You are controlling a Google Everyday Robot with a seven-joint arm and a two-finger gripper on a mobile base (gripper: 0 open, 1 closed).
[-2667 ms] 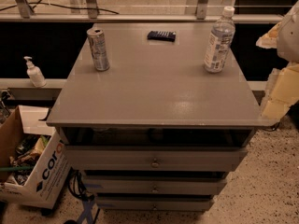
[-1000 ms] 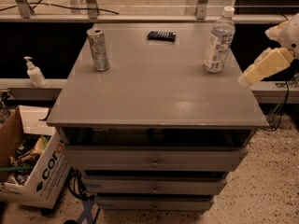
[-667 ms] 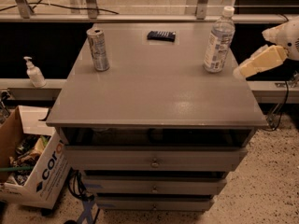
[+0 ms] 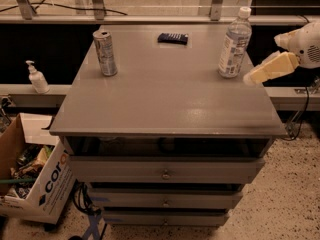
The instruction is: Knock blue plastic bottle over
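The blue plastic bottle (image 4: 234, 44) stands upright near the back right corner of the grey cabinet top (image 4: 165, 99). It is clear and bluish with a white cap and a pale label. My gripper (image 4: 250, 76) reaches in from the right edge of the view. Its pale tip is low over the right edge of the top, just right of the bottle's base and a small gap away from it.
A silver drink can (image 4: 105, 52) stands at the back left of the top. A small dark flat object (image 4: 173, 38) lies at the back middle. A white pump bottle (image 4: 36, 77) stands on a ledge at left. A cardboard box (image 4: 30, 169) sits on the floor at lower left.
My gripper has come down a little beside the cabinet's right edge and moved left toward the bottle. The bottle still stands upright in the same spot.
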